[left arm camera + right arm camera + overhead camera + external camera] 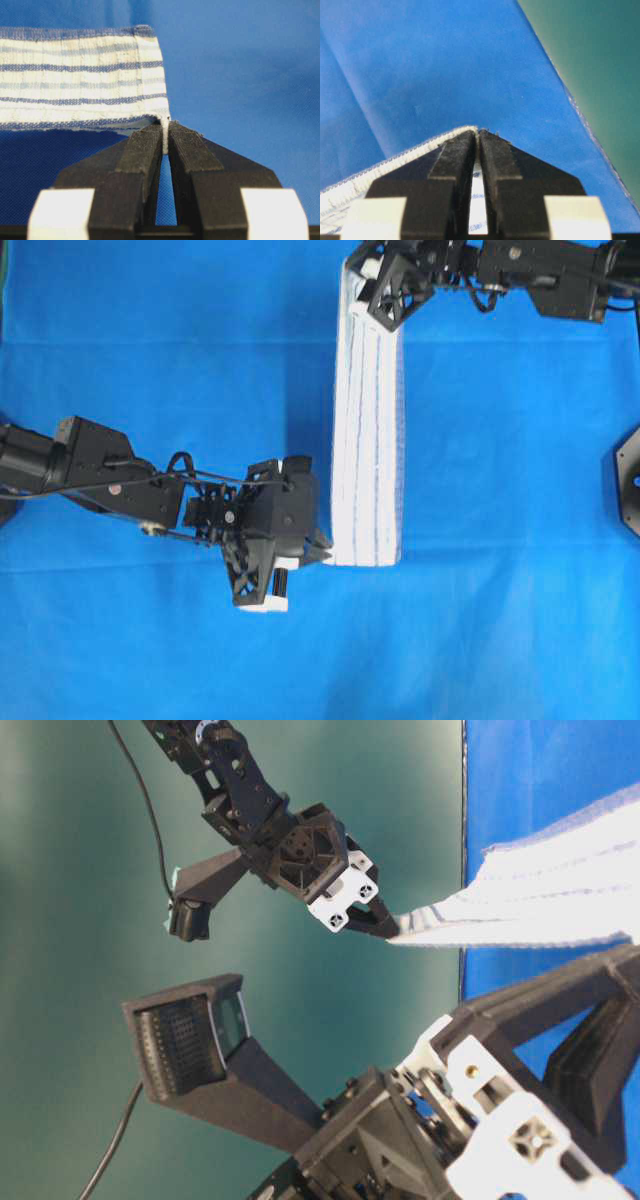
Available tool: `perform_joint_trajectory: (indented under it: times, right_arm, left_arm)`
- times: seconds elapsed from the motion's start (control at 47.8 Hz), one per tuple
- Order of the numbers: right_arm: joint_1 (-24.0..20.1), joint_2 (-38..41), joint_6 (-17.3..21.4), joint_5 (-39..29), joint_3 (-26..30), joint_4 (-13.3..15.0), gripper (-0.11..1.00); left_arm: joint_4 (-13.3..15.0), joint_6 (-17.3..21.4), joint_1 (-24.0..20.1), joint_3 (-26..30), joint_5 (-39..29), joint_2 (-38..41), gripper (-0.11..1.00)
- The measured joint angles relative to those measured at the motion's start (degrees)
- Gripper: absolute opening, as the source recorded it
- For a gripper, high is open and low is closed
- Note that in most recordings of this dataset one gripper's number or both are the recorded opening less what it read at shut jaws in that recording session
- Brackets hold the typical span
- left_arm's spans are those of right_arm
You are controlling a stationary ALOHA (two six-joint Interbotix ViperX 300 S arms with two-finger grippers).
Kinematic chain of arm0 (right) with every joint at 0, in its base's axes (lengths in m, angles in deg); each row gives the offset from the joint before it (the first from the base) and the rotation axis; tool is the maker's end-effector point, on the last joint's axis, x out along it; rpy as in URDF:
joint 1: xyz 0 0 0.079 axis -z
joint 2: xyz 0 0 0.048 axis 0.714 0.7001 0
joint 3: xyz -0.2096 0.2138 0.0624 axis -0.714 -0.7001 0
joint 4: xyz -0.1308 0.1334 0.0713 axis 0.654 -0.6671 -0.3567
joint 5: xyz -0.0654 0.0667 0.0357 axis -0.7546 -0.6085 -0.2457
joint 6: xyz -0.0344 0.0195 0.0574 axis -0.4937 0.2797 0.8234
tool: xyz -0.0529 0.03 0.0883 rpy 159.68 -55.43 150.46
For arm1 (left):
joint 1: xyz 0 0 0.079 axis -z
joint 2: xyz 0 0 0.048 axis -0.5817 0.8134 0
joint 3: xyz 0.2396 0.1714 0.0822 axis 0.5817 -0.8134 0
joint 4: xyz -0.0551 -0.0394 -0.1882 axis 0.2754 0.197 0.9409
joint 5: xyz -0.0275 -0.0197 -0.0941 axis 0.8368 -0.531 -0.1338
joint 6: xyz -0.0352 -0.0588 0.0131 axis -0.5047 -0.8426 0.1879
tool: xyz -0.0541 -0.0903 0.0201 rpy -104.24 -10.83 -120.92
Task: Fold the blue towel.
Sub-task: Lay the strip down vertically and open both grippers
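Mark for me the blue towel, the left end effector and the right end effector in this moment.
blue towel [367, 430]: overhead view, middle of the striped strip.
left end effector [165, 135]: left wrist view, fingertips shut on the towel's corner.
right end effector [478, 135]: right wrist view, fingertips shut on the towel's edge.

The blue towel [368, 430] is white with thin light-blue and dark-blue stripes running its length. The table covering [150, 340] under it is plain, saturated blue. Both grippers, the left gripper [322, 552] and the right gripper [388, 928], are black with white blocks. The backdrop [80, 870] at left is dull green.
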Motion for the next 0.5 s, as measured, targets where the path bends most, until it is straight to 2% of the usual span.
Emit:
perform_joint_trajectory:
  times: [0.398,0.44,0.502]
  right_arm:
    - [-0.2,0.1,0.0,-0.3,0.1,0.1,0.07]
    - [-0.2,0.1,-0.2,-0.4,0.1,0.1,0.11]
    - [-0.2,0.0,-0.4,-0.4,0.0,0.0,0.28]
  left_arm:
    - [0.0,0.0,-0.1,-0.1,0.8,0.0,0.02]
    - [0.0,0.0,-0.1,-0.1,0.8,0.0,0.04]
    - [0.0,-0.1,-0.2,-0.1,0.9,0.0,0.13]
